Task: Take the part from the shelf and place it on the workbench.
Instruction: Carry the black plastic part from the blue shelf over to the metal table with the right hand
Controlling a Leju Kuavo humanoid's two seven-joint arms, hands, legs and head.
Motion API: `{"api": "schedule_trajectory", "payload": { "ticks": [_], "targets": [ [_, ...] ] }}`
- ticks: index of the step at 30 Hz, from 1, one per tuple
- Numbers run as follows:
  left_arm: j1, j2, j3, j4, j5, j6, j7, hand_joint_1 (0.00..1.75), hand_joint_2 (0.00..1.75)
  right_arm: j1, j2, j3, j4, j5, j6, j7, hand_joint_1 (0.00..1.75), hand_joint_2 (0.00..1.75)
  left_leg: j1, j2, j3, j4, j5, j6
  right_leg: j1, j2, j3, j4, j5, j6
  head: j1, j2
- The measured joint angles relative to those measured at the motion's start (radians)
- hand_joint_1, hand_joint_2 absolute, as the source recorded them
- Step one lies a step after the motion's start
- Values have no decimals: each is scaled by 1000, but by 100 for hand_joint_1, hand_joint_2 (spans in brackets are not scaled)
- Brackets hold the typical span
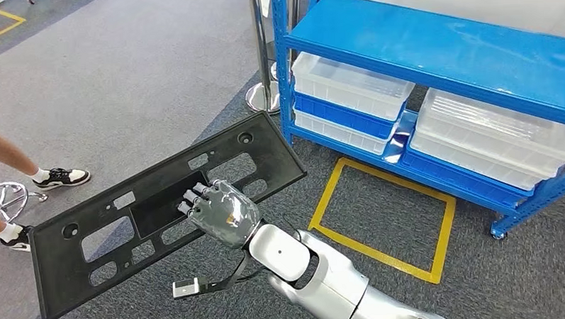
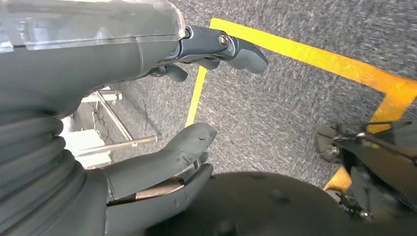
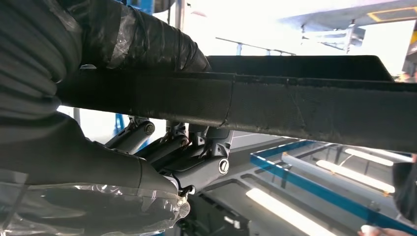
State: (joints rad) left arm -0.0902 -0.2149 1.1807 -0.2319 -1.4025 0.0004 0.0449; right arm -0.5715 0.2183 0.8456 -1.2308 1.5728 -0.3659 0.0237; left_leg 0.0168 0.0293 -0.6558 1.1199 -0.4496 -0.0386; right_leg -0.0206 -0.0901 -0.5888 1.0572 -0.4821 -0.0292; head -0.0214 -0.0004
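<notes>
The part is a long black plastic panel [image 1: 154, 210] with several cutouts, held tilted above the grey carpet in the head view. My right hand [image 1: 221, 213] grips it near the middle of its long edge, fingers over the top face. In the right wrist view the panel's edge [image 3: 295, 105] runs across the picture, clamped between my thumb and the darker fingers [image 3: 196, 157]. My left hand [image 2: 98, 64] hangs over the floor, its fingers [image 2: 236, 49] spread and nothing in it.
A blue shelf [image 1: 432, 48] stands at the right with white bins [image 1: 348, 83] on its lower level. A yellow tape square [image 1: 380, 206] marks the floor before it. A chrome post base [image 1: 263, 96] stands beside the shelf. A person's shoe [image 1: 60, 178] and a stool base [image 1: 4, 201] are at the left.
</notes>
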Motion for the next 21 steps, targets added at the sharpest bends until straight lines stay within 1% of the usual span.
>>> {"api": "schedule_trajectory", "payload": {
  "ticks": [1, 2, 3, 4, 5, 6, 7, 8, 9, 10, 11, 12, 13, 14, 15, 16, 17, 18, 19, 20, 21],
  "targets": [
    [-1, 0, 0, 0, -1, 0, 1, 0, 175, -3, 3, -6, 7, 0, -2, -2, 175, 175, -4, 17, 29, -56, 18, 6, 2, -9, 2, -1, -2, 5, 0, 0],
    [-2, 1, 0, 0, -1, 0, 1, 0, 175, -6, 7, -11, 14, 0, -3, -4, 175, 175, -8, 29, 45, -89, 25, 13, 4, -17, 5, -2, -3, 10, 0, 0],
    [-2, 1, 0, 0, -1, 0, 1, 0, 175, -8, 9, -15, 20, 0, -4, -5, 175, 175, -12, 30, 47, -97, 22, 21, 5, -25, 7, -4, -3, 16, 0, 0],
    [-2, 1, 0, 0, -2, -1, 2, 0, 175, -10, 11, -16, 26, 0, -5, -5, 175, 175, -13, 20, 46, -100, 24, 28, 6, -34, 11, -8, -3, 23, 1, 0],
    [-1, 1, 0, 0, -2, -1, 2, 0, 175, -11, 13, -17, 31, 0, -5, -3, 175, 175, -9, 9, 48, -105, 27, 35, 5, -37, 15, -10, -5, 30, 1, 0],
    [0, 0, 0, 0, -4, -1, 3, 0, 175, -13, 15, -18, 37, 0, -2, 0, 175, 175, -7, -3, 52, -111, 31, 41, 4, -23, 17, -4, -13, 35, 1, 0],
    [0, -1, 0, 0, -7, 0, 3, 0, 175, -15, 17, -19, 42, 0, 3, 4, 175, 175, -4, -14, 55, -117, 35, 48, 2, 1, 11, 15, -28, 39, 1, 0],
    [-1, -5, -1, 0, -10, 2, 3, 0, 175, -19, 19, -19, 48, 0, 13, 7, 175, 175, -2, -24, 59, -122, 39, 55, 0, 33, -8, 58, -55, 40, 1, 0],
    [-2, -10, -2, 0, -13, 5, 2, 0, 175, -21, 20, -19, 54, 0, 26, 10, 175, 175, -5, -35, 58, -123, 40, 59, 0, 64, -37, 118, -87, 38, 1, 0],
    [-5, -15, -3, 0, -16, 10, 3, 0, 175, -23, 20, -19, 61, 0, 39, 12, 175, 175, -7, -47, 57, -122, 41, 62, 0, 79, -72, 188, -118, 36, 2, 0],
    [-6, -20, -4, 0, -17, 14, 3, 0, 175, -22, 21, -19, 69, 0, 50, 14, 175, 175, -8, -62, 56, -120, 40, 64, 2, 87, -106, 248, -137, 35, 2, 0],
    [-6, -23, -4, 0, -18, 18, 4, 0, 175, -21, 23, -19, 77, 0, 54, 14, 175, 175, -9, -77, 55, -118, 40, 65, 4, 90, -126, 278, -136, 33, 2, 0],
    [-6, -26, -4, 0, -18, 20, 6, 0, 175, -20, 27, -19, 85, 0, 56, 14, 175, 175, -10, -93, 55, -115, 39, 65, 6, 91, -129, 273, -116, 31, 2, 0],
    [-6, -28, -4, 0, -18, 21, 8, 0, 175, -21, 33, -19, 92, 0, 55, 13, 175, 175, -11, -108, 54, -110, 37, 64, 6, 95, -113, 228, -78, 28, 1, 0],
    [-6, -30, -4, 0, -17, 21, 10, 0, 175, -23, 39, -19, 98, 0, 52, 12, 175, 175, -11, -122, 54, -105, 33, 62, 7, 107, -84, 158, -35, 25, 2, 0],
    [-7, -32, -4, 0, -17, 22, 11, 0, 175, -26, 44, -19, 105, 0, 47, 11, 175, 175, -12, -135, 51, -98, 29, 58, 5, 132, -56, 91, -5, 23, 1, 0],
    [-8, -34, -4, 0, -16, 23, 13, 0, 175, -29, 48, -20, 112, 0, 41, 10, 175, 175, -13, -147, 48, -92, 26, 53, 3, 153, -35, 42, 13, 22, 1, 0],
    [-9, -35, -4, 0, -15, 23, 16, 0, 175, -30, 52, -20, 120, 0, 35, 9, 175, 175, -11, -157, 43, -88, 25, 48, 3, 168, -24, 16, 18, 21, 1, 0],
    [-9, -35, -4, 0, -15, 25, 19, 0, 175, -32, 56, -20, 130, 0, 29, 8, 175, 175, -9, -167, 39, -87, 25, 41, 4, 172, -22, 11, 14, 20, 1, 0],
    [-8, -35, -4, 0, -15, 26, 21, 0, 175, -34, 61, -21, 138, 0, 26, 8, 175, 175, -6, -178, 35, -89, 26, 34, 5, 161, -20, 9, 16, 17, 1, 0],
    [-7, -35, -3, 0, -15, 27, 23, 0, 175, -35, 66, -21, 145, 0, 24, 7, 175, 175, -4, -174, 33, -88, 26, 28, 5, 149, -18, 5, 18, 11, 1, 0]
  ]
}}
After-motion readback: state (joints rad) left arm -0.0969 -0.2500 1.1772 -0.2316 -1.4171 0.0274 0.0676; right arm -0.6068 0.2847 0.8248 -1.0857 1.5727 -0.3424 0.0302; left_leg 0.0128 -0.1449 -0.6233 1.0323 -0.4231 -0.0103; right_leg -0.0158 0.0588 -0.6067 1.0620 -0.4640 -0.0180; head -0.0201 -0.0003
